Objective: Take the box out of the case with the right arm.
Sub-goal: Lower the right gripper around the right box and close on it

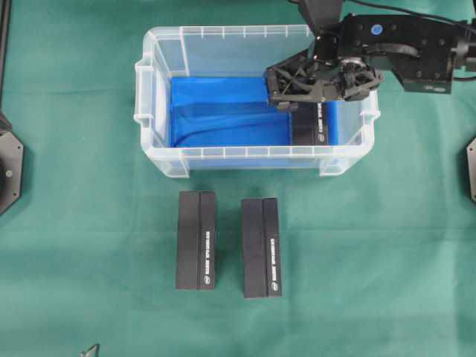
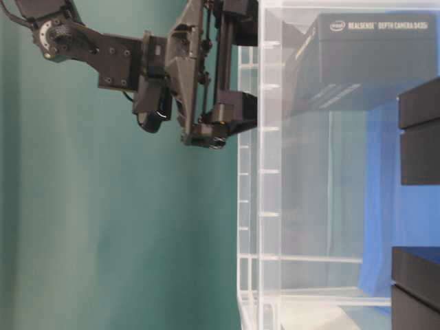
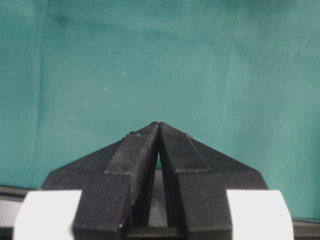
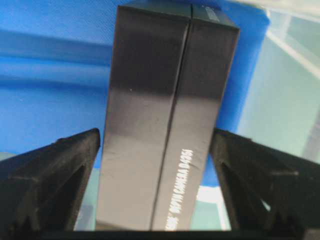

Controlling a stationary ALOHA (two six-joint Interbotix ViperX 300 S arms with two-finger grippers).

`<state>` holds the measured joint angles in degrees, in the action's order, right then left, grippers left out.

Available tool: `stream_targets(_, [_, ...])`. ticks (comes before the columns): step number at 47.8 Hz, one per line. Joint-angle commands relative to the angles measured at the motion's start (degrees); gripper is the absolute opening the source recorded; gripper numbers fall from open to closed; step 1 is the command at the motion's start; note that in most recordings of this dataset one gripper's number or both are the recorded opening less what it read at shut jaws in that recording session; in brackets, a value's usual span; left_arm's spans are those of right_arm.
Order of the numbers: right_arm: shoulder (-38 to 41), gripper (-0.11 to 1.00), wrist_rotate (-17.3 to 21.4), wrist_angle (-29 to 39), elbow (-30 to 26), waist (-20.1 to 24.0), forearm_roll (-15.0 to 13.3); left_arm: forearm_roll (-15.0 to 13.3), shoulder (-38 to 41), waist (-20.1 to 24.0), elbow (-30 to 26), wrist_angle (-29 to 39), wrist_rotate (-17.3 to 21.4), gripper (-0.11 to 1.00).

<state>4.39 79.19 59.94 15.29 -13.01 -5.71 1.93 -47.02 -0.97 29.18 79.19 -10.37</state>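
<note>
The clear case (image 1: 223, 33) with the blue lining stands at the back of the green cloth. One black box (image 1: 314, 125) lies inside it at its right end. My right gripper (image 1: 281, 91) reaches down into the case over that box. In the right wrist view the box (image 4: 160, 100) runs lengthwise between the two fingers of the right gripper (image 4: 156, 132), which stands open, each fingertip close beside a long side of the box. My left gripper (image 3: 158, 123) is shut on nothing above bare cloth.
Two more black boxes (image 1: 196, 239) (image 1: 261, 247) lie side by side on the cloth in front of the case. The case's right wall (image 1: 370, 111) is close to the right gripper. Arm bases (image 1: 7, 167) sit at the left and right edges.
</note>
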Motion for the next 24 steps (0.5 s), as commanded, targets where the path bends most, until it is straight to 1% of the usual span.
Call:
stream_targets(1, [0.00,0.90,-0.09,-0.62,-0.35,-0.18,0.26,0.09,0.26,0.18,-0.62,-0.35,0.09,0.02])
stream_targets(24, [0.62,0.90,0.18,-0.44,-0.44,-0.18,1.23,0.09,0.26,0.18,-0.62,-0.44,0.09,0.02])
